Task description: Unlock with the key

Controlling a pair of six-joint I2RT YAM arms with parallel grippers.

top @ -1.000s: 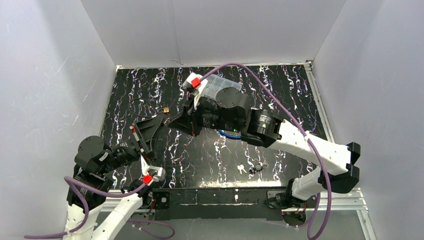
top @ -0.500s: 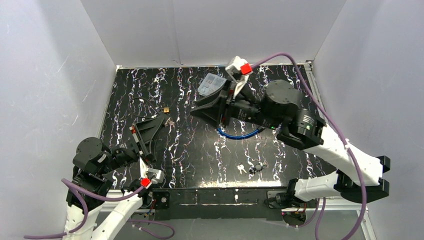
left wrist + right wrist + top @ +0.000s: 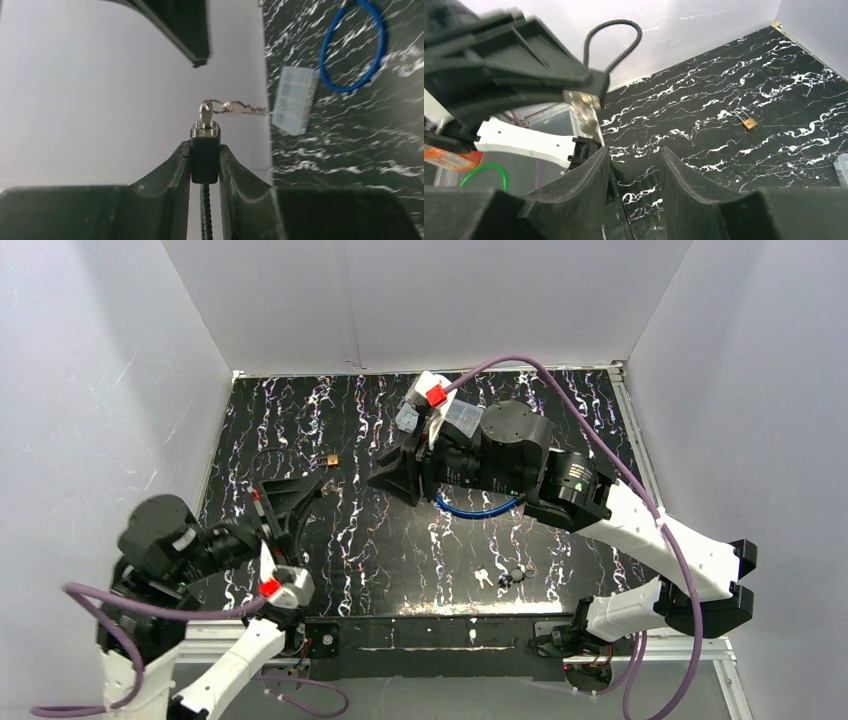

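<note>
The left gripper (image 3: 204, 160) grasps the black lock (image 3: 204, 140) — a key (image 3: 206, 112) sits in its end. The right gripper (image 3: 634, 152) stands released — empty.

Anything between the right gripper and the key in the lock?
Nothing visible. The key sticks out of the lock, which is clamped in the left gripper. Only open air lies between it and the open right gripper.
</note>
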